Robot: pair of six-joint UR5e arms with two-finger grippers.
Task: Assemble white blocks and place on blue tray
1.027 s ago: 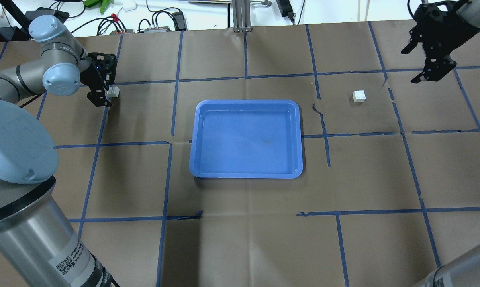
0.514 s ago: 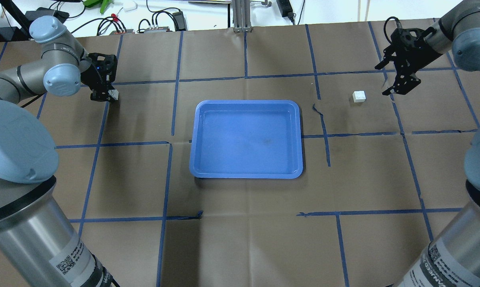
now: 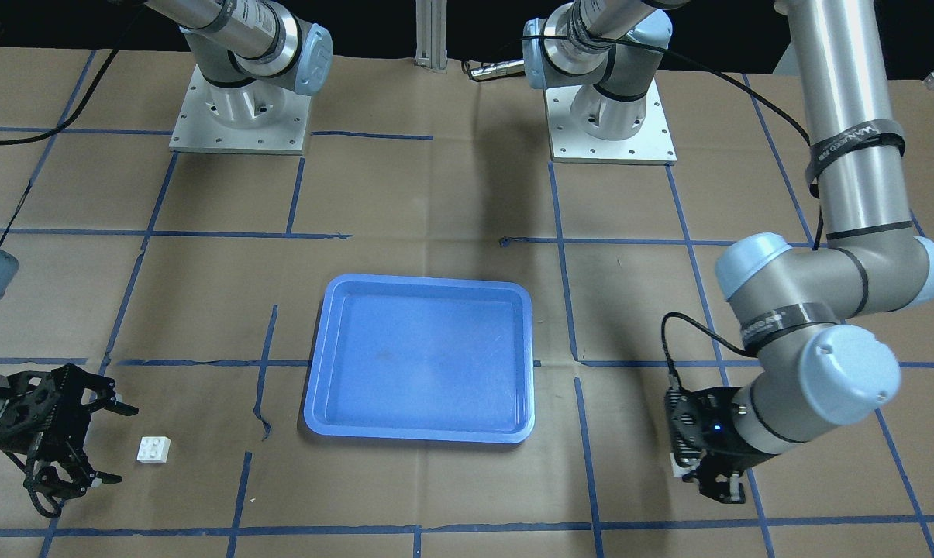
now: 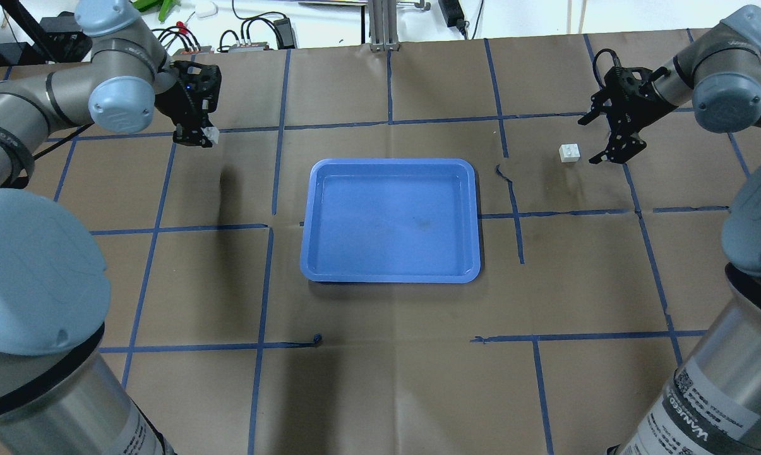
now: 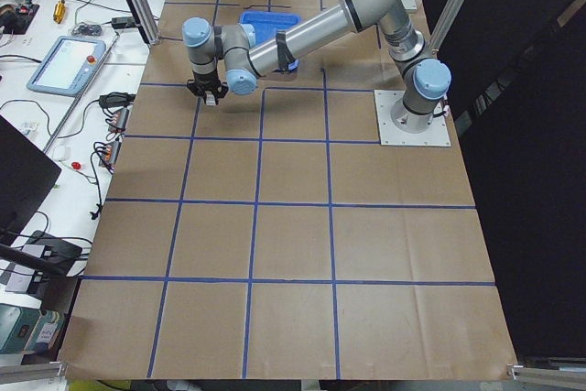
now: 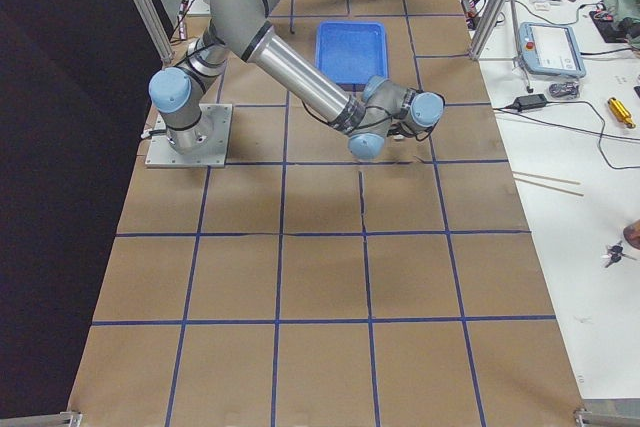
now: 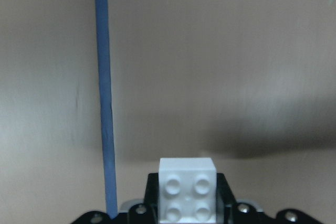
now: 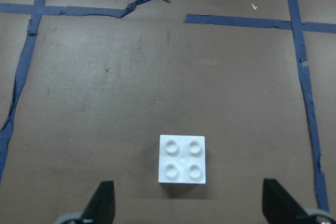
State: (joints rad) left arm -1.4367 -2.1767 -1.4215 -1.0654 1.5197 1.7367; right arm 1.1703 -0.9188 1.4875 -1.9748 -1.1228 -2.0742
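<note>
Alignment matters: right gripper (image 4: 588, 141) — jaws spread wide — should straddle the loose white block (image 8: 182, 159) squarely (studs up) before pinching; left gripper (image 4: 200, 138) clamps the other block (image 7: 187, 190).

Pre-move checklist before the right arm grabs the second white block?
1. Left gripper shut on held white block: ok.
2. Held block gripped square, studs visible: ok.
3. Right gripper open: ok.
4. Loose white block studs up, unobstructed: ok.
5. Loose block inside the right gripper's opening: not ok, it lies ahead of the fingertips.
6. Blue tray holds nothing: ok.
</note>
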